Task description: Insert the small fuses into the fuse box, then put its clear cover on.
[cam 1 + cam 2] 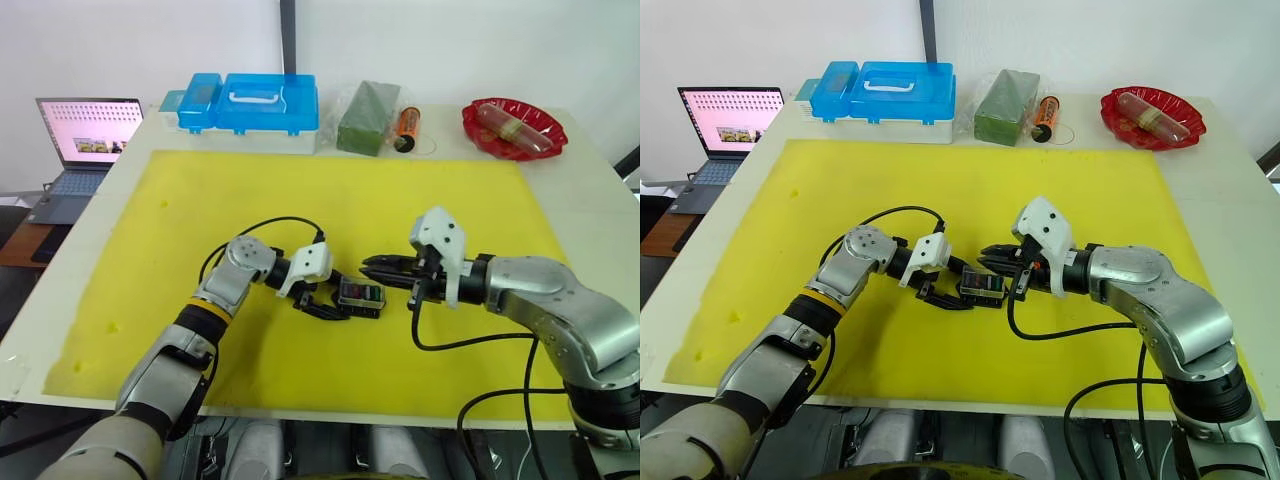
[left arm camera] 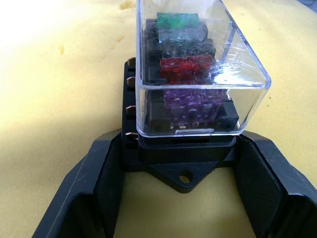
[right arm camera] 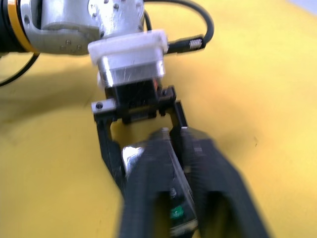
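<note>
Fuse box [image 1: 360, 297] sits on the yellow mat [image 1: 200, 220] near the middle of the worktop [image 1: 590, 200], between the two grippers. Left wrist view shows the clear cover [image 2: 198, 64] already over the top of the box, with small fuses visible through it: green [image 2: 177, 22], red [image 2: 185, 68], purple [image 2: 193, 99]. Cover looks on but whether it is fully clicked down can't be told; a thin dark band of box shows under its near edge.

Left gripper [image 1: 322, 303] is spread, its two fingers [image 2: 94, 183] flanking the mounting-tab end of the box base, gripping it. Right gripper [image 1: 372, 267] comes in from the other end, over the top of the cover; the right wrist view looks along its fingers [image 3: 148, 198] at the box, slightly parted, with nothing seen between them; contact with the cover is unclear from the blur.

Step in hand, by my read: seating the cover. To do it well:
- brace the base with the left gripper so the box doesn't slide on the soft mat
- press with the right gripper straight down on the cover's flat top, centred, not on one corner, or it tips and jams on a fuse
- keep cover edges parallel to the box walls
- light force; the foam mat gives, so push evenly
- check the gap at the near edge closes all round before letting go

Blue case [image 1: 255, 105], laptop [image 1: 85, 135], red dish [image 1: 513, 127] are well apart, irrelevant
</note>
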Available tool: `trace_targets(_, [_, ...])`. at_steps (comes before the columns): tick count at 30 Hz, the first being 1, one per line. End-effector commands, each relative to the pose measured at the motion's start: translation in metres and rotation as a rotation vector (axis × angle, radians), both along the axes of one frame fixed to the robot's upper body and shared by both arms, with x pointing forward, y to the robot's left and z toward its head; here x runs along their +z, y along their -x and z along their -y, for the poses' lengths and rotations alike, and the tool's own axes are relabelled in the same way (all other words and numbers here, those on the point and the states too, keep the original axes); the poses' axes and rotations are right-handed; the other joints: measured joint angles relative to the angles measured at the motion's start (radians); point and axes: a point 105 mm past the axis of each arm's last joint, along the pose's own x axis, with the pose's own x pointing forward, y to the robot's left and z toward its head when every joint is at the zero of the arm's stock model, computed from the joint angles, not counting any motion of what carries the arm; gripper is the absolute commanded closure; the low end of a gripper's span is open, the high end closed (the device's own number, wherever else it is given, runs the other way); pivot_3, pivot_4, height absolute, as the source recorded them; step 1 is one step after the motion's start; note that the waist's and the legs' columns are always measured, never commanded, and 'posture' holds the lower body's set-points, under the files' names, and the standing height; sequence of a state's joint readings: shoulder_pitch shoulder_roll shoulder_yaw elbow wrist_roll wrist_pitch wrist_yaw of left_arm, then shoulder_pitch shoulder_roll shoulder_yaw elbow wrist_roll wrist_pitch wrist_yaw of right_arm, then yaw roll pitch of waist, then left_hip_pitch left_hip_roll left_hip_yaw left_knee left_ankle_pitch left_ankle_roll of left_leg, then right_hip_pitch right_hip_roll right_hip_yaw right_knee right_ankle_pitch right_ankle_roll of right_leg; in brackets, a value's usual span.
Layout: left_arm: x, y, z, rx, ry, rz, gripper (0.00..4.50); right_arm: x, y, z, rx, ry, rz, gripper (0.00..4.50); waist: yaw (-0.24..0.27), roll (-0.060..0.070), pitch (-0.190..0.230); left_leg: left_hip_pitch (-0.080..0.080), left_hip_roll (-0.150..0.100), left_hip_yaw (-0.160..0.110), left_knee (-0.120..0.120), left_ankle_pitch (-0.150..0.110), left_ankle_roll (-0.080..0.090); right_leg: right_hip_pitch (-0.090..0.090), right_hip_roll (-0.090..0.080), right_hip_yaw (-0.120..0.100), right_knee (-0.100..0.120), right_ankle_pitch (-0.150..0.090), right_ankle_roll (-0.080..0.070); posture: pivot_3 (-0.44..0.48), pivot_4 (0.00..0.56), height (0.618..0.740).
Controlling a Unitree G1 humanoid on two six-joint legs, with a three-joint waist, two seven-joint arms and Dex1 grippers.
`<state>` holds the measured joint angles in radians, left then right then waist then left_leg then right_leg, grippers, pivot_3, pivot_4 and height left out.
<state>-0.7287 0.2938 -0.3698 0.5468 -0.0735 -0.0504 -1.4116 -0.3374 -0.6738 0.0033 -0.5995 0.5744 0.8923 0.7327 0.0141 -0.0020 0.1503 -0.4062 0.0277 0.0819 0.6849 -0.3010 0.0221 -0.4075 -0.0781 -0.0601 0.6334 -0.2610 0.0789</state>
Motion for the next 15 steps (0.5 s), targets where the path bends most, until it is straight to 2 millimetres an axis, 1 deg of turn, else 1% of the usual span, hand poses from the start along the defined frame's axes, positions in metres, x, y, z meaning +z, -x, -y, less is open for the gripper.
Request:
trace_targets(1, [-0.007, 0.005, 0.002, -0.018, -0.017, -0.010, 1.70, 0.019, 0.007, -0.006, 0.035, -0.049, 0.085, 4.48, 0.000, 0.000, 0.000, 0.000, 0.000, 0.000, 0.000, 0.000, 0.000, 0.000, 0.000, 0.000, 0.000, 0.000, 0.000, 0.000, 0.150, 0.740])
trace_targets(4, [-0.006, 0.005, 0.003, -0.020, -0.018, -0.009, 1.70, 0.021, 0.006, -0.007, 0.040, -0.058, 0.091, 4.48, 0.000, 0.000, 0.000, 0.000, 0.000, 0.000, 0.000, 0.000, 0.000, 0.000, 0.000, 0.000, 0.000, 0.000, 0.000, 0.000, 0.150, 0.740])
trace_targets(7, [-0.006, 0.005, 0.004, -0.020, -0.017, -0.010, 1.70, 0.014, 0.003, -0.008, 0.031, -0.047, 0.070, 4.48, 0.000, 0.000, 0.000, 0.000, 0.000, 0.000, 0.000, 0.000, 0.000, 0.000, 0.000, 0.000, 0.000, 0.000, 0.000, 0.000, 0.150, 0.740])
trace_targets(8, [-0.006, 0.005, 0.004, -0.020, -0.017, -0.009, 1.70, 0.007, 0.002, -0.009, 0.027, -0.036, 0.041, 4.48, 0.000, 0.000, 0.000, 0.000, 0.000, 0.000, 0.000, 0.000, 0.000, 0.000, 0.000, 0.000, 0.000, 0.000, 0.000, 0.000, 0.150, 0.740])
trace_targets(9, [-0.006, 0.005, 0.004, -0.019, -0.017, -0.009, 1.70, -0.015, -0.002, -0.008, 0.002, 0.018, -0.037, 4.48, 0.000, 0.000, 0.000, 0.000, 0.000, 0.000, 0.000, 0.000, 0.000, 0.000, 0.000, 0.000, 0.000, 0.000, 0.000, 0.000, 0.150, 0.740])
trace_targets(10, [-0.006, 0.005, 0.004, -0.019, -0.016, -0.009, 1.70, -0.032, -0.003, -0.007, -0.016, 0.060, -0.092, 4.48, -0.001, -0.001, 0.000, 0.000, 0.000, 0.000, 0.000, 0.000, 0.000, 0.000, 0.000, 0.000, 0.000, 0.000, 0.000, 0.000, 0.150, 0.740])
trace_targets(11, [-0.006, 0.005, 0.004, -0.018, -0.016, -0.008, 1.70, -0.063, -0.003, -0.005, -0.036, 0.157, -0.158, 4.48, 0.000, -0.001, -0.001, 0.000, 0.000, 0.000, 0.000, 0.000, 0.000, 0.000, 0.000, 0.000, 0.000, 0.000, 0.000, 0.000, 0.150, 0.740])
trace_targets(12, [-0.005, 0.004, 0.004, -0.016, -0.014, -0.007, 1.70, -0.088, -0.001, -0.003, -0.043, 0.236, -0.207, 4.48, 0.000, 0.000, -0.001, 0.000, 0.000, 0.000, 0.000, 0.000, 0.000, 0.000, 0.000, 0.000, 0.000, 0.000, 0.000, 0.000, 0.150, 0.740])
trace_targets(13, [-0.005, 0.004, 0.004, -0.015, -0.014, -0.005, 1.70, -0.103, 0.004, -0.003, -0.030, 0.282, -0.230, 4.48, -0.002, 0.001, -0.003, 0.000, 0.000, 0.000, 0.000, 0.000, 0.000, 0.000, 0.000, 0.000, 0.000, 0.000, 0.000, 0.000, 0.150, 0.740])
trace_targets(14, [-0.005, 0.004, 0.004, -0.013, -0.014, -0.003, 1.70, -0.111, 0.008, -0.004, -0.020, 0.293, -0.256, 4.48, -0.004, 0.000, -0.008, 0.002, 0.000, 0.001, 0.000, 0.000, 0.000, 0.001, 0.000, 0.001, 0.000, 0.000, 0.000, 0.000, 0.150, 0.740])
trace_targets(15, [-0.005, 0.004, 0.004, -0.012, -0.014, -0.002, 1.70, -0.111, 0.009, -0.006, -0.017, 0.280, -0.264, 4.48, -0.004, -0.004, -0.013, 0.002, 0.000, 0.001, 0.000, 0.000, 0.000, 0.001, 0.001, 0.001, 0.000, 0.000, 0.000, 0.000, 0.150, 0.740])
